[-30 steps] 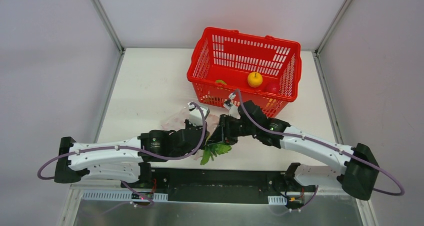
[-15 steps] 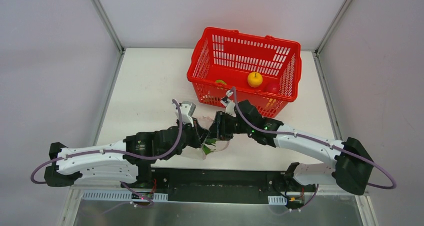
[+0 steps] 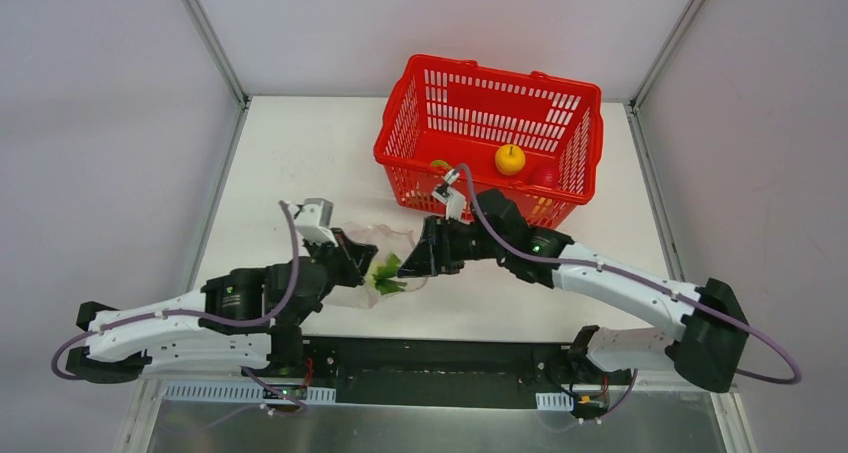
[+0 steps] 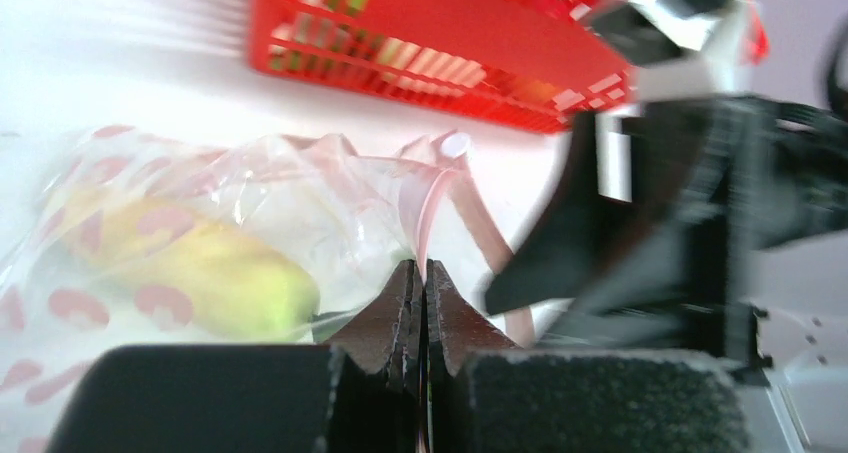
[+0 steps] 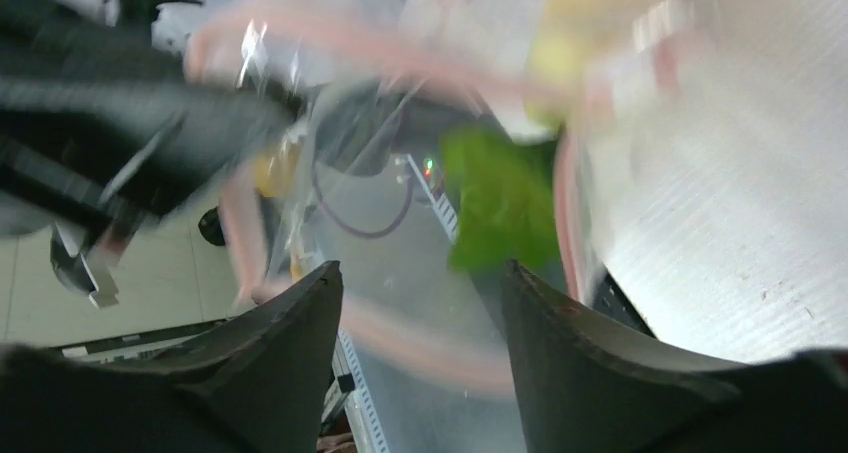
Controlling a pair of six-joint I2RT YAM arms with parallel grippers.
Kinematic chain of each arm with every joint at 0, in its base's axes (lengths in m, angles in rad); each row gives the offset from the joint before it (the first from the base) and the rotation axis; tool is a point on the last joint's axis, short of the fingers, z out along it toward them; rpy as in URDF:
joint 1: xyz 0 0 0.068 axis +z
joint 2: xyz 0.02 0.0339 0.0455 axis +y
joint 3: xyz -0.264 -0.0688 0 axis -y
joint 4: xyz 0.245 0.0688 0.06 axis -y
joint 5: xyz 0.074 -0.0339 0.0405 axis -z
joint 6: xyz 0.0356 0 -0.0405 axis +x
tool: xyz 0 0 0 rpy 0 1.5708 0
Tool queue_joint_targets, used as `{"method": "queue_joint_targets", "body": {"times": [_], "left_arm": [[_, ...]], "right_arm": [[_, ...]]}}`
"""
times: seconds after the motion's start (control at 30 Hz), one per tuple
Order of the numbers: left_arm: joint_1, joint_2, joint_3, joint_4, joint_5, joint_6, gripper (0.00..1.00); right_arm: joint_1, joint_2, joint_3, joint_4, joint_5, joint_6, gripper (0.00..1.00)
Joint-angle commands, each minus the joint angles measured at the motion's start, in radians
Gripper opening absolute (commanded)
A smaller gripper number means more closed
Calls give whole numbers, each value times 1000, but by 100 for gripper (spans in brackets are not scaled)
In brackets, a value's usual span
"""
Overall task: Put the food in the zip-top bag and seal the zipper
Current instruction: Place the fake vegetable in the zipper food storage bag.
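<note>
**Bag pinched by the left gripper just in front of the basket, right fingers spread wide**

The zip-top bag (image 3: 385, 241) sits just on the near side of the red basket (image 3: 400, 123), off its near left corner, and it's bunched between the two grippers. From the left wrist it reads as clear, crinkled film printed with pink blotches. A long yellow-green piece (image 4: 190, 273) shows through the plastic. The zipper (image 4: 435, 188) is a thin pinkish strip that loops up and then runs straight down into the left gripper (image 4: 420, 273). Those fingers are pressed tight together on the bag's edge.

A green leafy piece (image 3: 385, 273) lies at the bag's near side, within the outline of the film. In the right wrist view it is a green smear (image 5: 500, 198) beyond the fingertips, framed by blurred pink strip. Whether it is inside the bag or only against it, I can't make out. That whole view is streaked, so the bag's mouth can't be read clearly.

The right gripper (image 5: 420, 273) has its fingers well apart, with nothing between them. It points toward the bag from the basket's near wall.

Inside the basket are a yellow ball (image 3: 510, 159) and a red ball (image 3: 544, 176) by the near wall, the red one partly behind the mesh. A green bit (image 3: 440, 164) farther left is too small to name. The left wrist view cuts the basket off at the top.
</note>
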State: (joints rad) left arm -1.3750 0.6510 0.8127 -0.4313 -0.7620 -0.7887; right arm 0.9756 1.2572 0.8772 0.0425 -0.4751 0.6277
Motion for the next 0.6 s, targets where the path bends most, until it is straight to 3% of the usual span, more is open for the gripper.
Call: {"method": "queue_joint_targets", "body": {"times": [0.0, 0.17, 0.23, 0.3, 0.37, 0.47, 0.57], "left_arm": [[0, -80, 31, -219, -183, -43, 0], [13, 90, 286, -364, 54, 179, 0], [16, 221, 414, -498, 76, 206, 0], [20, 326, 488, -607, 8, 148, 0], [23, 347, 478, -569, 6, 128, 0], [60, 260, 331, -321, 128, 145, 0], [132, 206, 230, -264, 225, 118, 0]], "right_arm": [[-1, -135, 102, -131, -44, -104, 64], [-6, -212, 178, -263, 92, -186, 66], [-11, -248, 191, -288, 243, -219, 68], [-25, -278, 231, -322, 437, -278, 72], [-46, -267, 316, -383, 589, -343, 73], [-117, -196, 454, -473, 708, -451, 76], [-298, -87, 559, -535, 565, -518, 78]]}}
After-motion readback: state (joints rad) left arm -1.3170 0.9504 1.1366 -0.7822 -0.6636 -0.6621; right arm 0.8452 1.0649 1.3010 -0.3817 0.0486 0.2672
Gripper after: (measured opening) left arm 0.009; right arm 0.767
